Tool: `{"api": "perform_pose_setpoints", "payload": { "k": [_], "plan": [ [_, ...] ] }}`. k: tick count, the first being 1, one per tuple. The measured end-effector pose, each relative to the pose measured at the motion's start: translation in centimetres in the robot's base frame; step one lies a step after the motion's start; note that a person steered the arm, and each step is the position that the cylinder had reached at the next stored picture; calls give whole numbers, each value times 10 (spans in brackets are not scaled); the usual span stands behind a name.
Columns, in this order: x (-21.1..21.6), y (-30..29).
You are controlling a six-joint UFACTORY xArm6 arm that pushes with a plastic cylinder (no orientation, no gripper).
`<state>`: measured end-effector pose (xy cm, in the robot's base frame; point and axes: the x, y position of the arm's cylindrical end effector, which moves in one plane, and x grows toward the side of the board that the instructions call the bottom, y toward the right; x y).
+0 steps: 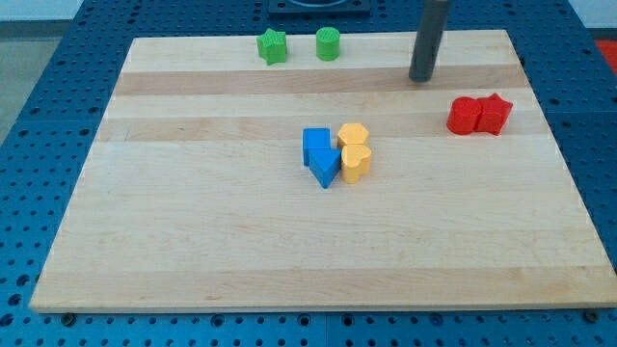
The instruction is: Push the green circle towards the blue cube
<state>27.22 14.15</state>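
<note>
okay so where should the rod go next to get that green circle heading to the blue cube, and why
Probably slide my tip toward the view's left and top, to just behind the green circle. The tip now sits to the circle's right, and the blue cube lies below it, so pushing needs contact from the circle's top side.

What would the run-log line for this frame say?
tip: top right, touching nothing | green circle: top edge, left of tip, unmoved-looking | blue cube: centre, against yellow blocks | status: push not begun

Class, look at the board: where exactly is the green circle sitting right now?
The green circle sits near the view's top edge of the board, just right of the green star and left of my tip, apart from both.
</note>
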Motion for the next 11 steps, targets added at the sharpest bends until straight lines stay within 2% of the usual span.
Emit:
{"api": "perform_pose_setpoints", "payload": {
  "k": [2, 6, 8, 11],
  "plan": [
    [-79, -22],
    [-78, -135],
    [-29, -147],
    [46, -196]
  ]
}}
